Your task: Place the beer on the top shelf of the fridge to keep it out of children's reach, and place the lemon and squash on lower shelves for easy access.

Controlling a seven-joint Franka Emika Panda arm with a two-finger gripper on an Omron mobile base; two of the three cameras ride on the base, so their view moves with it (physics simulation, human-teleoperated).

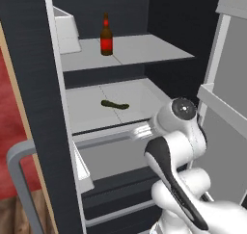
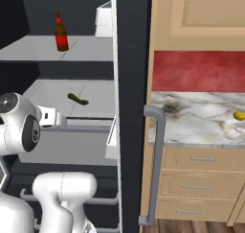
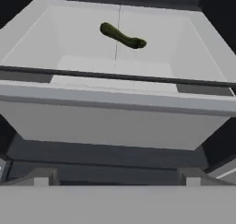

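**Fridge open, bottle and squash shelved, lemon on the counter**

The fridge [image 1: 38, 84] stands open, its black side panel and curved grey bar handle [image 2: 155, 165] toward the camera in the right base view. Inside, the top shelf [image 1: 140, 47] carries the beer [image 1: 106, 35], upright near the middle of the plate, a little toward its front edge. One of the lower shelves [image 1: 140, 96], the one directly beneath, holds the squash [image 1: 115, 104], lying flat near the centre of the plate, well back from the front rail; the hand view shows it [image 3: 122, 36] toward the back of that shelf.

To the right of the fridge, a marbled counter [image 2: 201, 119] runs below a red backsplash and tan cupboards. The lemon [image 2: 238, 115] sits on it at the right edge of the view, well apart from the fridge.

The pincer [image 3: 117, 177] is spread wide and holds nothing, its tips in front of the lower shelf's front rail.
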